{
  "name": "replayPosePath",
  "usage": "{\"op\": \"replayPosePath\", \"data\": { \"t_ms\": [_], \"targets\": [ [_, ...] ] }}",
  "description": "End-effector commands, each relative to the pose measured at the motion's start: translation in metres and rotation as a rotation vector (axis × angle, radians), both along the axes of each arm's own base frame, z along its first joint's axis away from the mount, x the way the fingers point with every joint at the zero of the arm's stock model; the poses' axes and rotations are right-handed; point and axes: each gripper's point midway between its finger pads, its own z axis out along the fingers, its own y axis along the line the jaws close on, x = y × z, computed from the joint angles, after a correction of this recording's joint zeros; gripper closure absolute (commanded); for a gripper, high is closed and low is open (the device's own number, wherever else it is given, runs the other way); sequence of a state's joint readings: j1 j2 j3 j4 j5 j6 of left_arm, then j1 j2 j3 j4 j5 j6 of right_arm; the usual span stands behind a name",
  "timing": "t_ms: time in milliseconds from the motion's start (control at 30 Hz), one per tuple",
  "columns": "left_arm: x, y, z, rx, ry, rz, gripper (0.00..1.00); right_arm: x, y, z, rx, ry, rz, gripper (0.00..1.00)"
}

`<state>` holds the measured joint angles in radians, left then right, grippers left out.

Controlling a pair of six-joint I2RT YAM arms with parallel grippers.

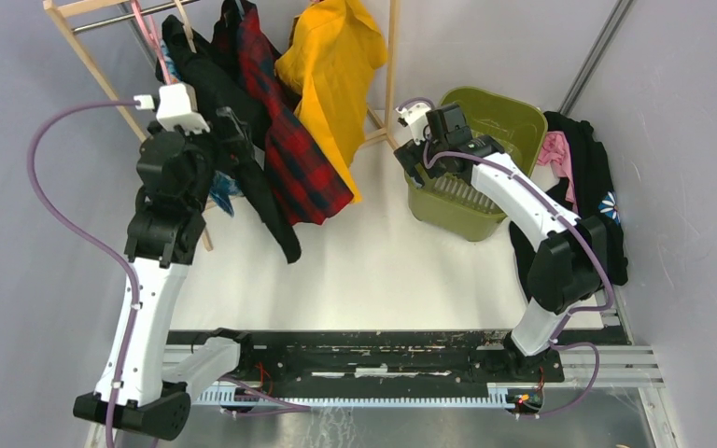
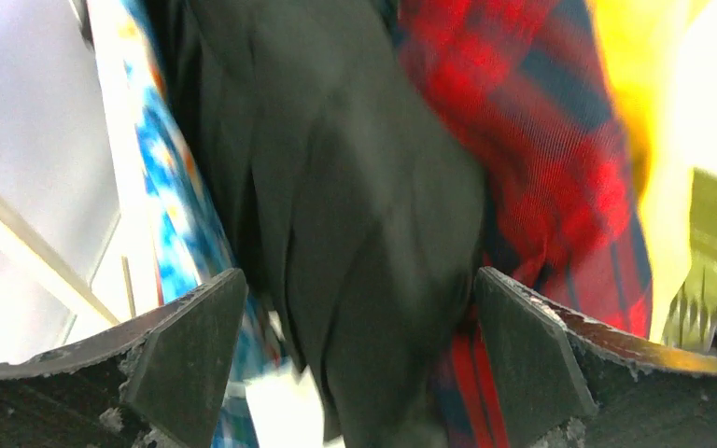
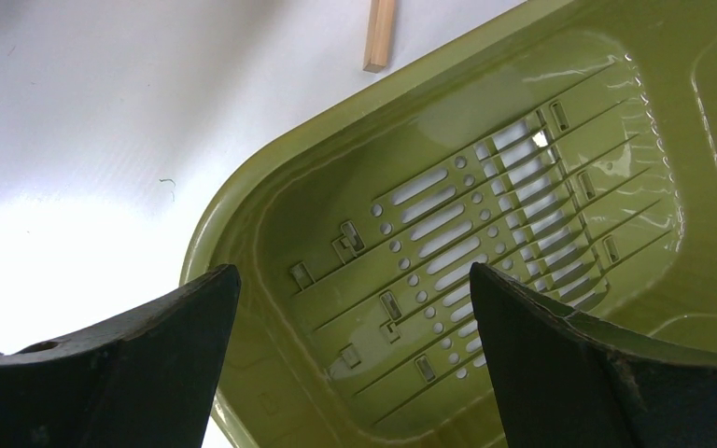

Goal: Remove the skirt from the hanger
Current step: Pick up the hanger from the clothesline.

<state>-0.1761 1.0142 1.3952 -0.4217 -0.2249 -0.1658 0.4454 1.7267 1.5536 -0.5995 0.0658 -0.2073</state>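
A white table [image 1: 373,271] fills the scene, with two robot arms bolted at its near edge. A wooden clothes rack [image 1: 84,56] stands at the far left, beyond the left arm, and carries several garments.

The left gripper [image 2: 359,280] is raised into these clothes. Its jaws stand spread wide and grip nothing. A black long-sleeved garment hangs straight ahead of it. The cloth drops down into the gap between the two fingers. Whether the fabric brushes the finger pads cannot be told, as the close view is blurred.

Just to the right of this gripper hangs a red and black plaid garment [image 2: 541,140]. Further right hangs a yellow garment [image 2: 653,112]. To the gripper's left, a blue flowered fabric [image 2: 173,205] hangs against the black garment. Above the gripper, near the rack's top rail, is a thin pink hanger [image 1: 147,28]. What it carries cannot be told.

The right gripper [image 3: 355,275] is well apart from the rack. It hovers with its jaws spread wide and grips nothing. Directly below it sits an olive-green plastic basket [image 3: 271,177] with a slotted floor. To the right of that gripper, past the basket, lies a heap of dark clothes [image 1: 597,177] with some pink showing.
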Motion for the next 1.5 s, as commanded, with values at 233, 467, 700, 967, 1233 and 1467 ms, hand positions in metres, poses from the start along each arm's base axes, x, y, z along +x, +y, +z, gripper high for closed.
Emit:
{"op": "replayPosePath", "data": {
  "t_ms": [233,467,700,967,1233,1467],
  "targets": [
    [-0.046,0.005,0.007,-0.047,-0.029,-0.005,0.02,0.013,0.009,0.017,0.044,-0.052,-0.01,0.0],
    [-0.055,0.04,0.067,0.056,-0.158,0.161,0.0,0.015,0.016,0.011,0.062,-0.021,0.001,0.0],
    [-0.019,0.049,0.088,0.103,-0.193,0.246,0.01,0.015,0.015,0.008,0.056,-0.019,0.0,0.0],
    [0.04,0.048,0.076,0.192,-0.155,0.281,0.01,0.013,0.012,0.005,0.052,-0.018,-0.021,0.0],
    [0.043,0.053,0.075,0.206,-0.176,0.309,0.01,0.007,0.01,0.003,0.056,-0.02,-0.016,0.0],
    [0.018,0.058,0.081,0.222,-0.189,0.312,0.01,0.008,0.017,0.001,0.086,0.002,-0.009,0.0]
  ]
}}
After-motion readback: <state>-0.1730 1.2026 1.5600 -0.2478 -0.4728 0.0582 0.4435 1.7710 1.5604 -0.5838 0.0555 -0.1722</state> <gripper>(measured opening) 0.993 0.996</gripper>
